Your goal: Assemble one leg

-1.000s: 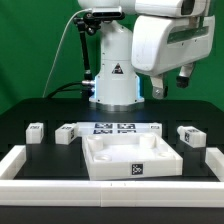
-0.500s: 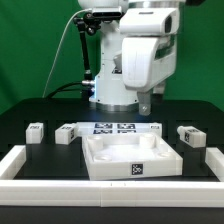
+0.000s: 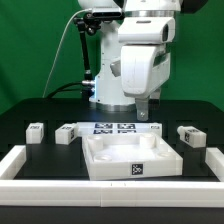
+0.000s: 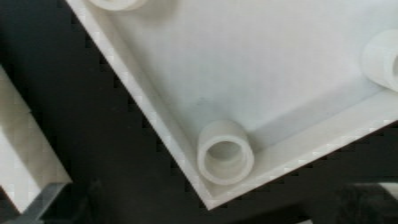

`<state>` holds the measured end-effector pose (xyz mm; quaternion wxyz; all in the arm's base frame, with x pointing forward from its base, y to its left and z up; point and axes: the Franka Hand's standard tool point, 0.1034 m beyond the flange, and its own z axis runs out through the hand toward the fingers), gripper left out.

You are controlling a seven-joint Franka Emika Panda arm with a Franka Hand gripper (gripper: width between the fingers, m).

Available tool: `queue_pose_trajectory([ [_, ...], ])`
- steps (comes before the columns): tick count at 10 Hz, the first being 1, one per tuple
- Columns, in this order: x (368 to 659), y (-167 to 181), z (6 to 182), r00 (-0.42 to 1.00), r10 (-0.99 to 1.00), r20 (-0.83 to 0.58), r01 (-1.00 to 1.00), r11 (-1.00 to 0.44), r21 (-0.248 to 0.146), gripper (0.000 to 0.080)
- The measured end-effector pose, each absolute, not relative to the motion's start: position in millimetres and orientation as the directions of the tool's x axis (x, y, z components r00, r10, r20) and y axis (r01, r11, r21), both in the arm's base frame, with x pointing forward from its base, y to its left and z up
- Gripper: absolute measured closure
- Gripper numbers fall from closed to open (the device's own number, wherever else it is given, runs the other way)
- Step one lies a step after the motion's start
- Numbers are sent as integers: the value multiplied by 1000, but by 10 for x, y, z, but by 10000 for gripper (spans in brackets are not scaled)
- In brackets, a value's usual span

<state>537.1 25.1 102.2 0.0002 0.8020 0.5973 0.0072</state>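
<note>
Several small white tagged legs lie on the black table in the exterior view: two at its left and one at its right. The large white square tray-like part lies in the middle front. My gripper hangs above that part's back edge, open and empty, touching no leg. In the wrist view the gripper shows only as dark blurred fingertips wide apart. Beyond them is a corner of the tray-like part with a round socket.
The marker board lies behind the tray-like part, with another small white piece beside it. A white raised fence borders the table's front and sides and shows in the wrist view. The robot's base stands at the back.
The arm has swung from the upper right toward the exterior view's left and come down over the tray-like part's back edge. The parts on the table have not moved.
</note>
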Motion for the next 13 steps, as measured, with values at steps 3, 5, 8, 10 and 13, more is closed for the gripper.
queue_pose_trajectory([
  [3,5254,170,885,0,1000,-8,999,0,40,150],
  [5,5196,117,814,-41,999,-23,998,41,36,150],
  [8,5198,108,816,-40,999,-24,999,41,36,150],
  [10,4983,45,709,-57,998,-20,998,57,21,150],
  [13,4610,-84,442,-68,998,-5,997,68,-32,150],
])
